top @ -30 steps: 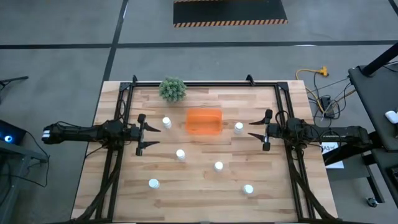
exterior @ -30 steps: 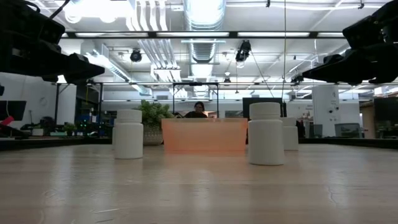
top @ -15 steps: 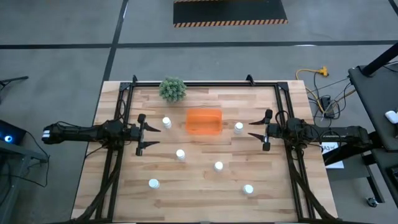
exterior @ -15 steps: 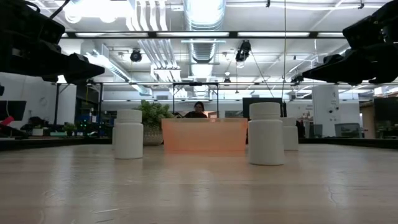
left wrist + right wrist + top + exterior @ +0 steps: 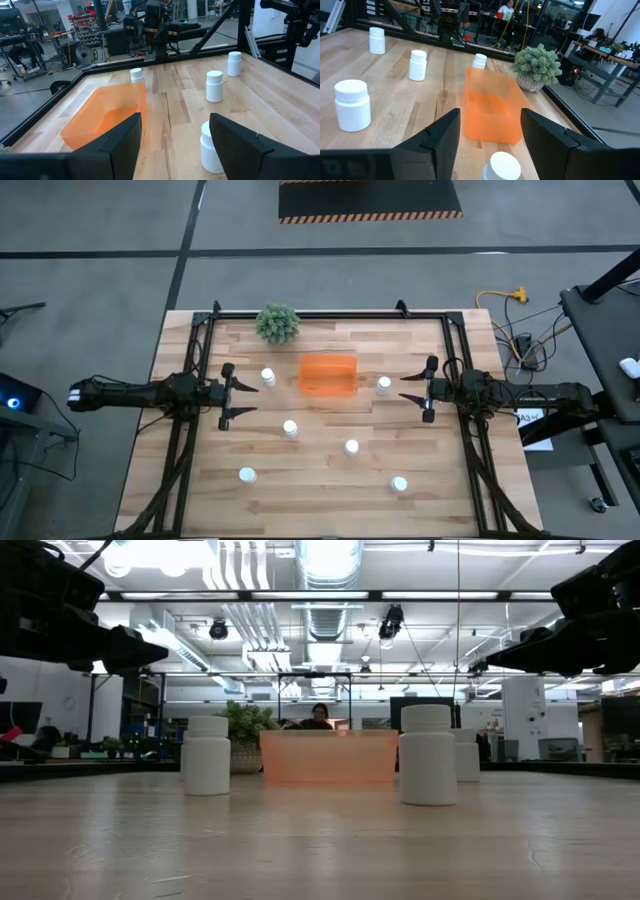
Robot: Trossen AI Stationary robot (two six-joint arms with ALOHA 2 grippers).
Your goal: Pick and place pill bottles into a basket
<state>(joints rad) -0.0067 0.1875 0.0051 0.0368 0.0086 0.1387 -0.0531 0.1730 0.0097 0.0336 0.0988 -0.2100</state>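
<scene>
Six small white pill bottles stand upright on the wooden table: near the basket's left (image 5: 268,377) and right (image 5: 384,385), in the middle (image 5: 290,428) (image 5: 351,447), and toward the near edge (image 5: 247,475) (image 5: 399,484). The orange basket (image 5: 328,375) sits at the table's far middle and holds nothing. My left gripper (image 5: 228,394) is open above the left side, level, facing the basket. My right gripper (image 5: 428,391) is open above the right side, facing the basket. Both are empty.
A small green bushy plant (image 5: 278,323) stands at the far edge, left of the basket. A black frame rail (image 5: 330,314) runs around the table's far and side edges. In the low view a person (image 5: 319,716) shows in the room behind the basket.
</scene>
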